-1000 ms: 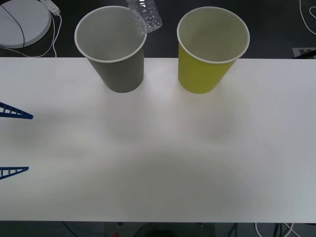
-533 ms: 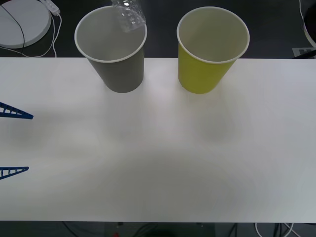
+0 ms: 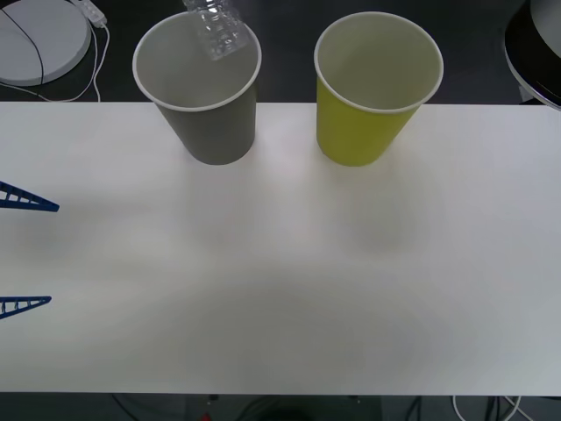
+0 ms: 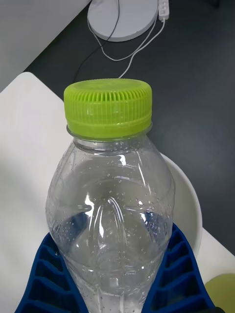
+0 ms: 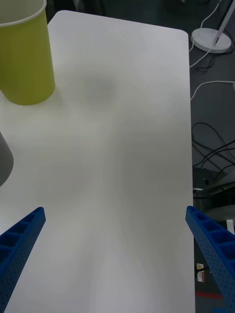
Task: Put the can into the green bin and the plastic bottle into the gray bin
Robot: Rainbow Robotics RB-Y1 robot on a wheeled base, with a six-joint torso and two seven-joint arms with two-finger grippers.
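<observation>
Nearest you, the left gripper (image 5: 115, 254) idles spread wide over the table (image 3: 280, 281). Farther off, your right gripper (image 4: 115, 274) clamps the plastic bottle (image 3: 215, 26) by its thin, light, crushable body, above the gray bin (image 3: 202, 96); squeeze gently.

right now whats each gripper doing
Left gripper: open, holding nothing, above the table.
Right gripper: shut on the plastic bottle, above the gray bin.

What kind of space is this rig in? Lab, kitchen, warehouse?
Most likely a lab or office test bench: a bare white table with the gray bin and green bin staged side by side, loose cables on dark floor, and a round white stand base.
</observation>
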